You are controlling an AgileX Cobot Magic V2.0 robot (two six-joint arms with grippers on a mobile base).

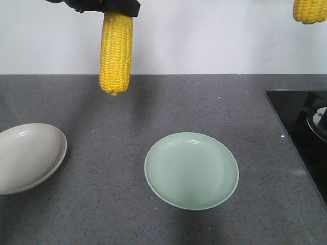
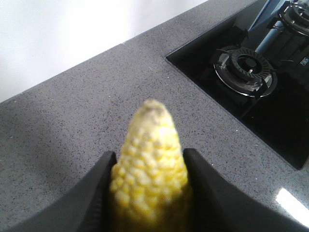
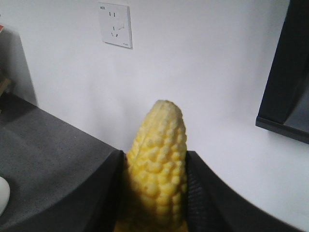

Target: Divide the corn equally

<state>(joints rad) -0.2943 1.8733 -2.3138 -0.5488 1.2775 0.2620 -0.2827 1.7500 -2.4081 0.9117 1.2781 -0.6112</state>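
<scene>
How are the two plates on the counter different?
The green plate is pale mint; the grey plate is beige-grey. The green plate sits in the middle of the counter and shows whole, while the grey plate lies at the left edge, partly cut off by the picture. The green plate looks round and level; the grey plate looks more oval from here. Both are shallow, glossy and empty.

One bright yellow corn cob [image 1: 116, 53] hangs upright, tip down, above the far left counter. A second cob [image 1: 309, 11] shows only its end, top right.
</scene>
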